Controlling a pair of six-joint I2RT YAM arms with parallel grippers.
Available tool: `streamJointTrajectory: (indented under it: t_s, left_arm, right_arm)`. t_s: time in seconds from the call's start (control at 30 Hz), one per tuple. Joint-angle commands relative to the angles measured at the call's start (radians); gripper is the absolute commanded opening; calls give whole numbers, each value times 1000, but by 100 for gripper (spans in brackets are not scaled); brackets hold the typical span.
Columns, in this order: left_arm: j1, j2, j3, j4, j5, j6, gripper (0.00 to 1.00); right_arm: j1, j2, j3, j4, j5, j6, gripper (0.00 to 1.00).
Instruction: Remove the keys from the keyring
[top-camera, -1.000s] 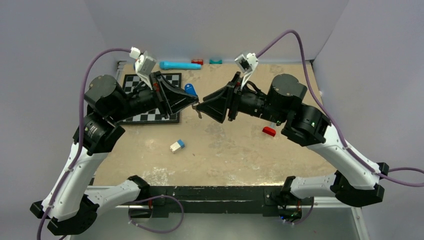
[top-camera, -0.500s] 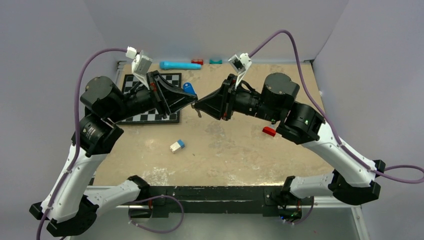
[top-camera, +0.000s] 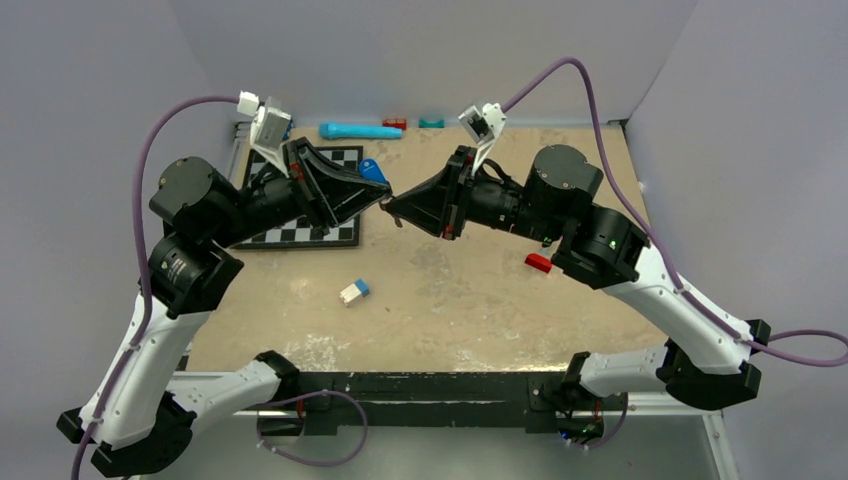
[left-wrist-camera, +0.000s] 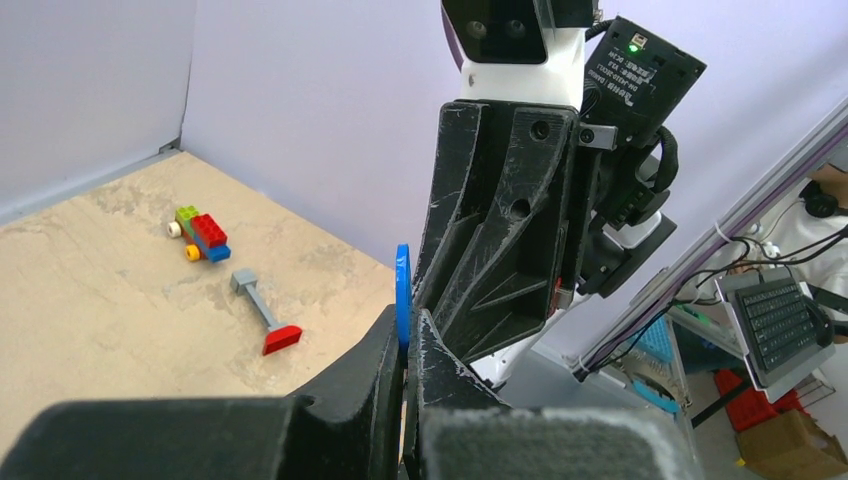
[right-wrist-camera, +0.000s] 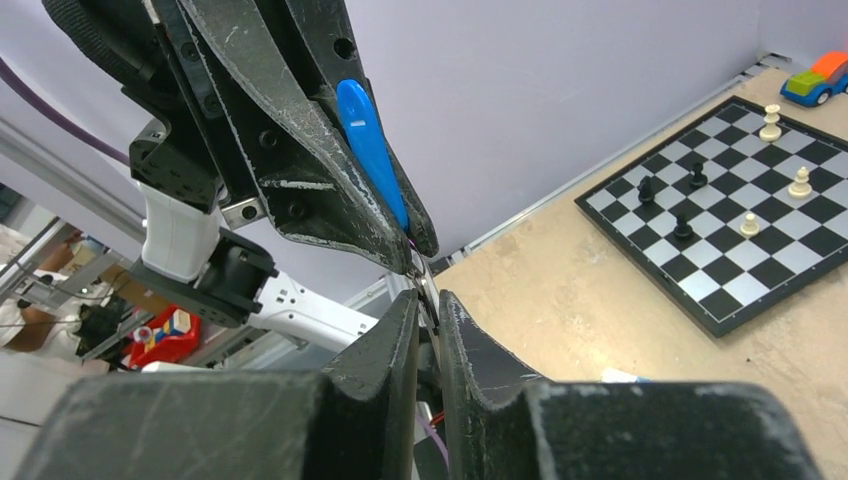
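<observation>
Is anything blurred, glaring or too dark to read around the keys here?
Top external: even light, no glare; the blue key is tiny against black plastic. Left wrist: the left gripper's fingers blur up close, the key seen edge-on. Right wrist: the right gripper's fingers are soft, the blue key sharp.

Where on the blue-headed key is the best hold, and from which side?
Probably the flat head of the blue-headed key, pinched across its broad faces from the left gripper side: it is thin edge-on, and its lower end faces the right gripper.
</observation>
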Motion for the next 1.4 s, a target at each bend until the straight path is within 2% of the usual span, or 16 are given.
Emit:
streamJointTrajectory:
  t_s: [0.0,0.07,0.1,1.13,1.17,1.2,1.23,1.27,1.3,1.37]
  left_arm:
    - [-1,-18,-3,80,-14,-33,0]
    - [-1,-21,-11,90,-17,-39,0]
    - [-1,-23,-13,97,-20,-44,0]
    - [0,-46,-58,198,-94,-102,0]
    - [0,-45,-57,198,-92,-101,0]
    - [0,-47,-58,196,-92,-101,0]
    - [0,-47,-59,196,-92,-101,0]
    - [0,-49,-59,195,-93,-99,0]
    - [0,-50,-60,194,-94,-98,0]
    - [-1,-54,-60,193,-94,-98,0]
  right_arm:
    - [2,12,40,47,-30,11,13]
    - [2,17,40,54,-32,15,7]
    - [2,18,39,58,-34,17,0]
    - [2,10,-2,147,-70,61,0]
    - [2,13,3,144,-73,61,1]
    - [2,14,7,139,-71,60,14]
    - [2,13,10,135,-67,59,35]
    - [3,12,14,131,-62,55,46]
    - [2,7,15,127,-55,51,53]
    - [1,-2,16,131,-48,47,56]
